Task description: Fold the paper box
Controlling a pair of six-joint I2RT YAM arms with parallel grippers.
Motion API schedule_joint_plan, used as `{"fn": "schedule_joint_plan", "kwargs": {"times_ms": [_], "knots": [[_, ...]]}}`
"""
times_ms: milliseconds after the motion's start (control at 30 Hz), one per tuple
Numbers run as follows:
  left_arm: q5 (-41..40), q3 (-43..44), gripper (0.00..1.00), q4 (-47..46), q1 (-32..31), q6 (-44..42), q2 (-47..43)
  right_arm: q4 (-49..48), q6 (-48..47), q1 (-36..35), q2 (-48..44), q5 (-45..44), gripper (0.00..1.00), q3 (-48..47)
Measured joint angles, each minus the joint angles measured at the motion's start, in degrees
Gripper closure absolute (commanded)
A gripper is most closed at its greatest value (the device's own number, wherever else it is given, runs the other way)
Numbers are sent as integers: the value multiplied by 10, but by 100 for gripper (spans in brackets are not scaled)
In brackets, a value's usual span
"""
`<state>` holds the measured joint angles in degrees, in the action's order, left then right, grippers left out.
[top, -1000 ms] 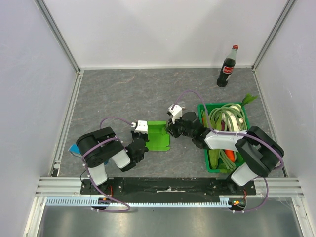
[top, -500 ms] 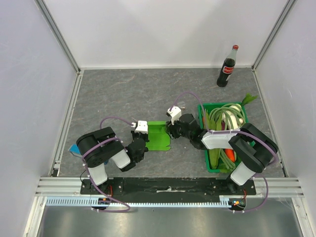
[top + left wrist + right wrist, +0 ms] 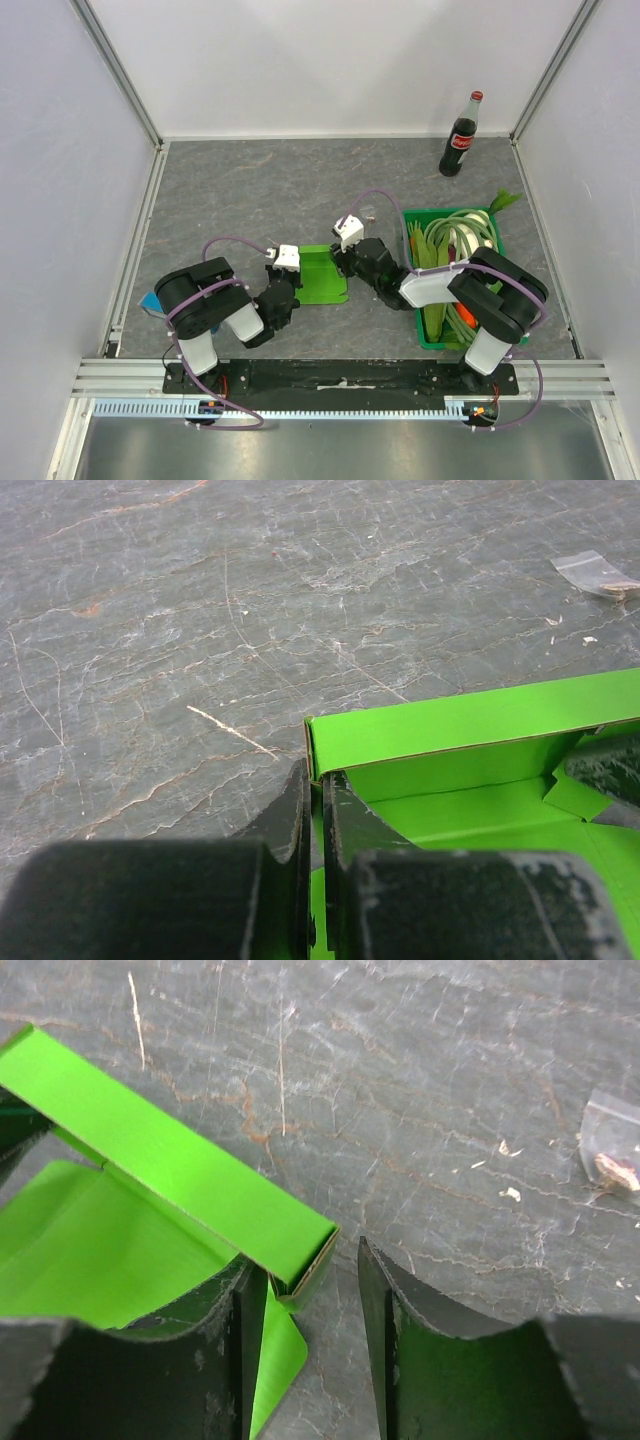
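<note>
The lime-green paper box lies between the two arms, with its far wall folded up. My left gripper is at the box's left side. In the left wrist view it is shut on the left wall of the box, close to the folded corner. My right gripper is at the box's right side. In the right wrist view it stands open. Its left finger is inside the box, and the folded wall's corner sits loose in the gap.
A dark-green crate of vegetables stands right of the box, close to the right arm. A cola bottle is at the back right. A small blue block lies by the left arm. A clear plastic scrap lies on the table beyond the box.
My right gripper has opened and let go of the box's wall, and its wrist has shifted a little to the left. The left gripper has kept its grip.
</note>
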<state>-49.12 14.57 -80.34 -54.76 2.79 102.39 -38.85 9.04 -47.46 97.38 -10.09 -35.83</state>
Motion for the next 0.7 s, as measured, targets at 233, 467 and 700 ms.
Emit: {"fn": "schedule_joint_plan", "kwargs": {"times_ms": [233,467,700], "knots": [[2,0,98,0,-4,0,0,-43,4,-22,20,-69,62,1],[-2,0,98,0,-12,0,0,-55,6,-37,37,-105,69,1],[-10,0,98,0,-16,3,0,-61,19,-38,39,-127,100,3]]}}
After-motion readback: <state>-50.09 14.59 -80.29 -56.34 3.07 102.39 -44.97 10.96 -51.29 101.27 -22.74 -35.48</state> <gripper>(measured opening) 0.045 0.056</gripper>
